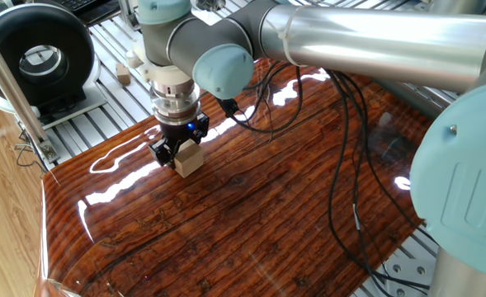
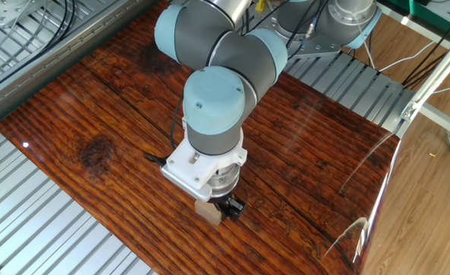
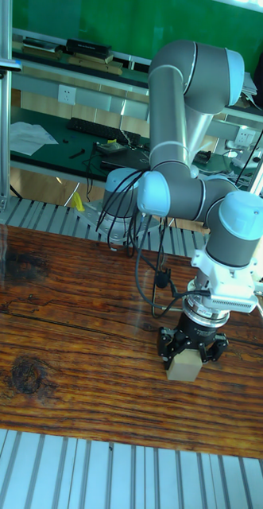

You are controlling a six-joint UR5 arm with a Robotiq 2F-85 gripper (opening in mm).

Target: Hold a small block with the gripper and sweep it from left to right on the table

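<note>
Claw [image 1: 176, 153] clamps the block [image 1: 190, 159] on the tabletop [image 1: 251, 214], sweep toward three o'clock looks next.

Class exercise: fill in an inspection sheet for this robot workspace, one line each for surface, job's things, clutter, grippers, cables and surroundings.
Surface: the table is a glossy reddish-brown wood-grain board with bright reflections; a dark knot-like stain marks it.
Job's things: the small block is a pale cube, resting on the board.
Clutter: a tinier brownish block sits on the slat frame off the board.
Grippers: the gripper is shut on the small block, pointing straight down.
Cables: black cables hang from the arm over the board.
Surroundings: a black round device beside the frame, a keyboard on a desk behind, green wall.
</note>
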